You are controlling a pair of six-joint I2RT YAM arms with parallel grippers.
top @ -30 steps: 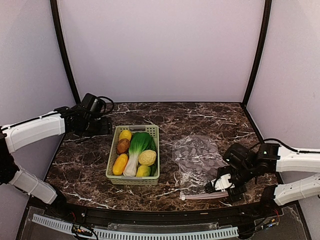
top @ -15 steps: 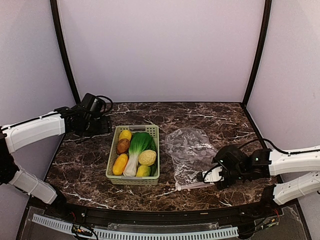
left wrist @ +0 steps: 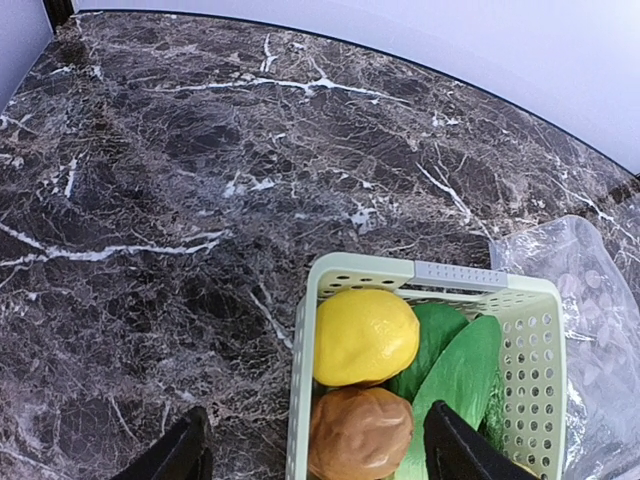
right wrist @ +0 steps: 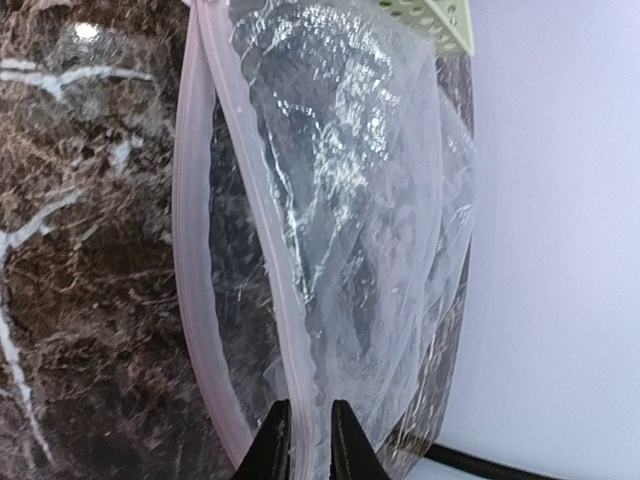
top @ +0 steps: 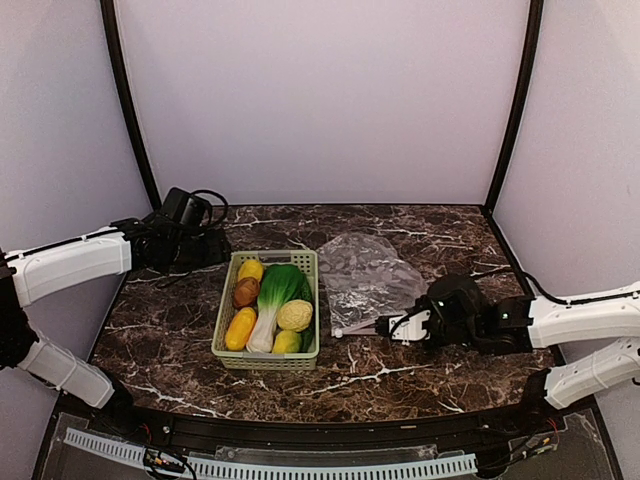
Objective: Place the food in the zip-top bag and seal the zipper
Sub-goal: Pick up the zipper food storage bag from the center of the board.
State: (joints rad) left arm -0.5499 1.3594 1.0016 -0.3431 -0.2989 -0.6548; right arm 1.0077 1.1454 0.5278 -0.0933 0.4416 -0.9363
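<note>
The food lies in a pale green basket (top: 265, 364): a yellow lemon (left wrist: 365, 335), a brown potato (left wrist: 360, 432), a green-white bok choy (top: 277, 290), corn (top: 240, 328) and an orange-yellow fruit (top: 295, 315). My left gripper (left wrist: 318, 450) hovers open over the basket's back left corner, with the potato between its fingers in the left wrist view. The clear zip-top bag (top: 365, 275) lies right of the basket, its mouth parted. My right gripper (right wrist: 310, 440) is shut on one pinkish strip of the zipper (right wrist: 270, 270) at the bag's near end. The other strip (right wrist: 195, 250) hangs loose beside it.
The basket's rim (left wrist: 370, 270) stands close to the bag's left side (left wrist: 600, 330). A corner of the basket (right wrist: 430, 20) shows beyond the bag in the right wrist view. Dark marble table (top: 160, 330) spreads left of the basket and in front of it.
My right gripper has closed on the bag's zipper edge and dragged the bag left and back, up against the basket. The left arm has barely moved.
</note>
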